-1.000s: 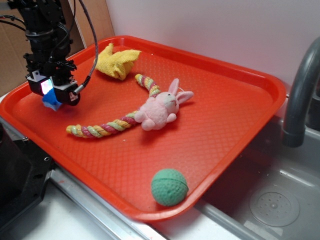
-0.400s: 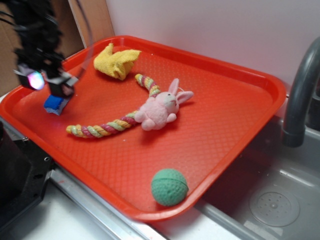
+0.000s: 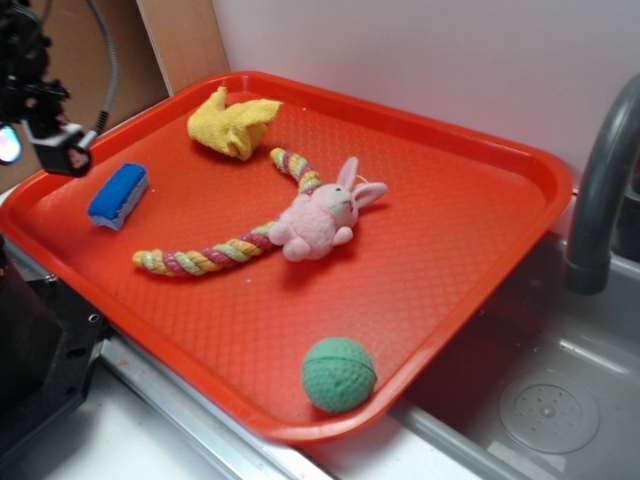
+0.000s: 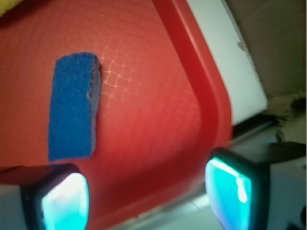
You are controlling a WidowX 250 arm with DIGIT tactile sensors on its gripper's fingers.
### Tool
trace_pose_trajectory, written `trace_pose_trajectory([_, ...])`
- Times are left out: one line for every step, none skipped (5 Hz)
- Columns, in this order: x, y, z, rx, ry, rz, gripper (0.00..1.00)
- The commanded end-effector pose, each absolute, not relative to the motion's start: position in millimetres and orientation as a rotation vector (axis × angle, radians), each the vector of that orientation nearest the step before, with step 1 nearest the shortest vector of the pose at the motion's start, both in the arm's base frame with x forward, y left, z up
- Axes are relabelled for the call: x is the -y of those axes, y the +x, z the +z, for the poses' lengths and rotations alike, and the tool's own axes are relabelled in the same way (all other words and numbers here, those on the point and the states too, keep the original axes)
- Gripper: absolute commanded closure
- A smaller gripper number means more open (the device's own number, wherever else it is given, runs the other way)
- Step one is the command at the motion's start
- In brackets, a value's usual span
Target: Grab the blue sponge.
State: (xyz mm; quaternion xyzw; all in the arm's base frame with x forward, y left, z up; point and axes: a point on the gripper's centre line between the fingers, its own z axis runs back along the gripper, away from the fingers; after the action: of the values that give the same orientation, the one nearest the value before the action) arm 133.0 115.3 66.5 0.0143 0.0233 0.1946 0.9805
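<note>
The blue sponge (image 3: 118,195) lies flat on the red tray (image 3: 450,240) near its left rim, paler layer along its lower side. From the wrist camera the blue sponge (image 4: 73,113) shows upper left, lying free on the tray floor. My gripper (image 3: 35,145) hangs at the far left, above and just outside the tray's left rim, apart from the sponge. Its jaws stand wide apart with only tray (image 4: 158,110) and rim between them. The gripper (image 4: 146,199) is open and holds nothing.
On the tray lie a yellow cloth (image 3: 234,122), a striped rope toy (image 3: 215,250), a pink plush bunny (image 3: 320,218) and a green ball (image 3: 340,374). A grey sink (image 3: 540,400) with a dark faucet (image 3: 600,200) sits right. A wooden board (image 3: 185,45) stands behind.
The gripper, which was down over the sponge, rose and swung left past the tray rim. The sponge stays on the tray, now fully uncovered.
</note>
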Motion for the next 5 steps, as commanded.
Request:
trace_pose_trajectory([-103.3,142.5,63.4,-0.048,0.06,0.334,0.0])
trace_pose_trajectory([-103.3,142.5,63.4,-0.048,0.06,0.334,0.0])
trace_pose_trajectory([-103.3,142.5,63.4,-0.048,0.06,0.334,0.0])
trace_pose_trajectory([-101.1,154.7,59.2,-0.008,0.073,0.326,0.0])
trace_pose_trajectory([-89.1,168.6,55.9,0.089,0.044,0.346,0.0])
